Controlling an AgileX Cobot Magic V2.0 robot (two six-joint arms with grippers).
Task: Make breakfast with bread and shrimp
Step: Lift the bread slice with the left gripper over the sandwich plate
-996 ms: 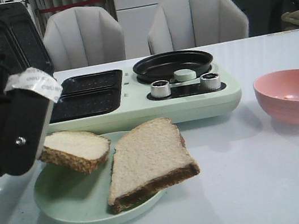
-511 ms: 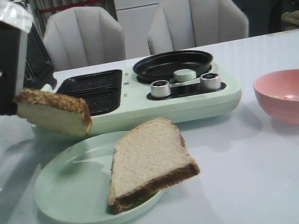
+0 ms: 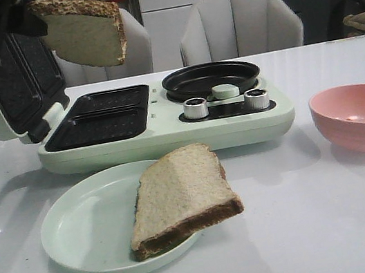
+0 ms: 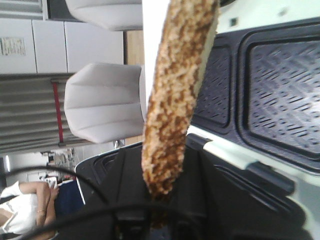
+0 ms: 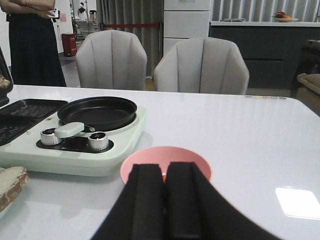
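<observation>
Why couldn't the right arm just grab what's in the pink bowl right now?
It probably could. The right gripper sits just before the pink bowl with nothing between them, though its fingers are nearly shut and would need to open first.

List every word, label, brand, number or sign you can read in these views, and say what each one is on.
None can be read.
A paper sheet on the white cabinet in the left wrist view: print too blurred to read.
A small sign on the far wall in the right wrist view: too small to read.
The breakfast maker and its knobs: no legible markings.
</observation>
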